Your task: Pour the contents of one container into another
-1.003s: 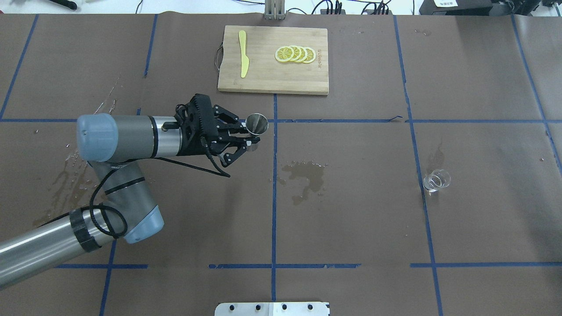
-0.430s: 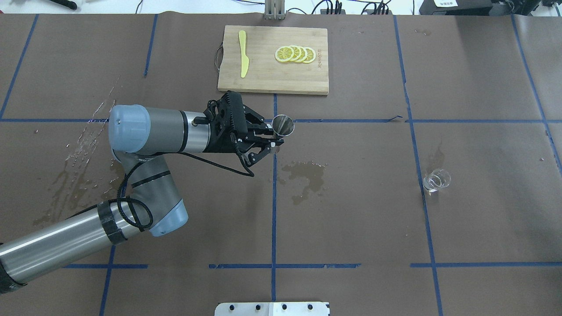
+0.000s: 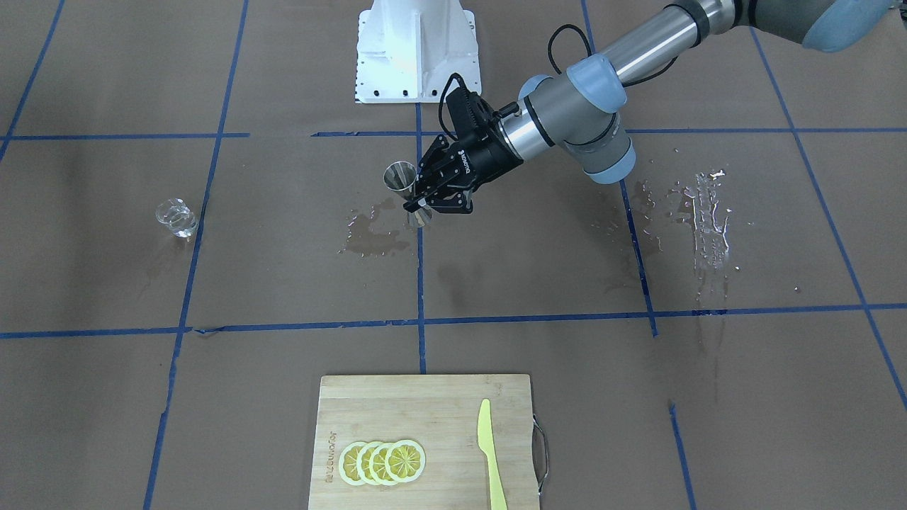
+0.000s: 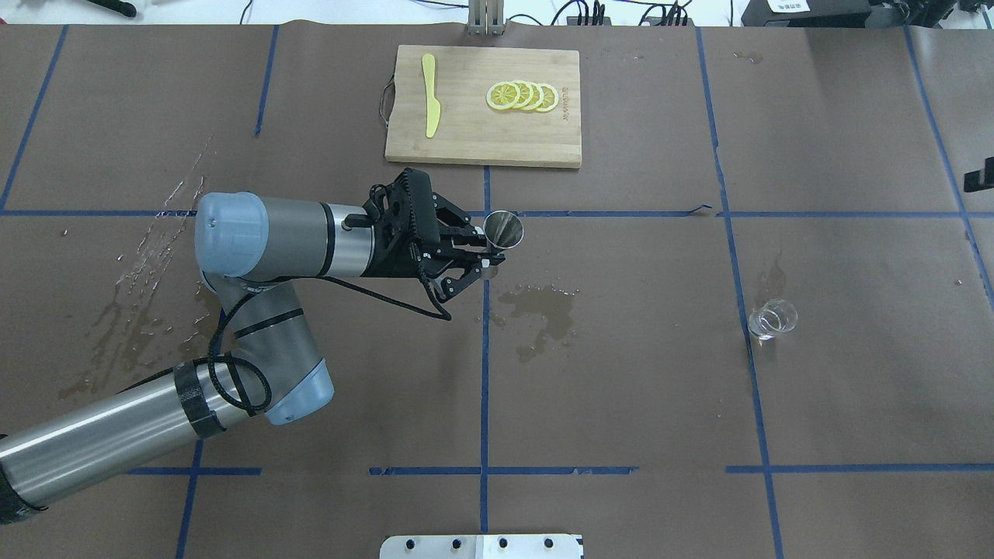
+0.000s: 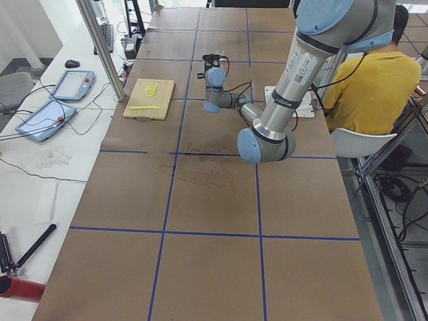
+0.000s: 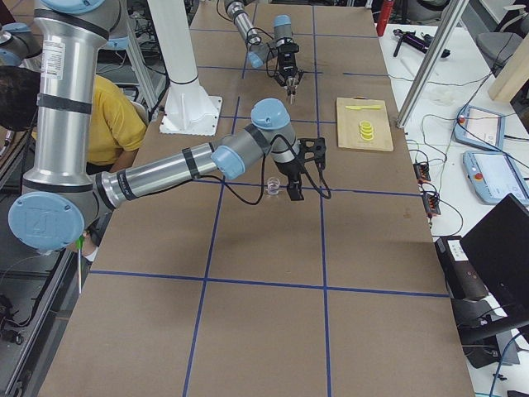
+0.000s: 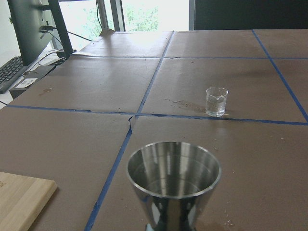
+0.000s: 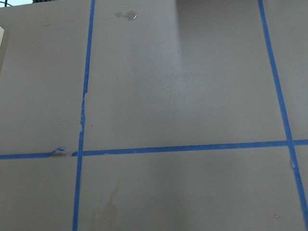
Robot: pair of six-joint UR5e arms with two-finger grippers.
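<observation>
Overhead exterior: left pincer [image 4: 488,258] closed around upright jigger [image 4: 503,230] at its waist; right pincer [image 6: 294,192] state unclear.

White lettering on black body of left hand [image 3: 418,205]: looks like "ROBOTIQ", tilted, small. Burnt-in mark along short edge of cutting board [image 3: 439,411] on tabletop: too small to read. Round white "UR" logo on blue joint cap [image 6: 37,223] of right arm.
</observation>
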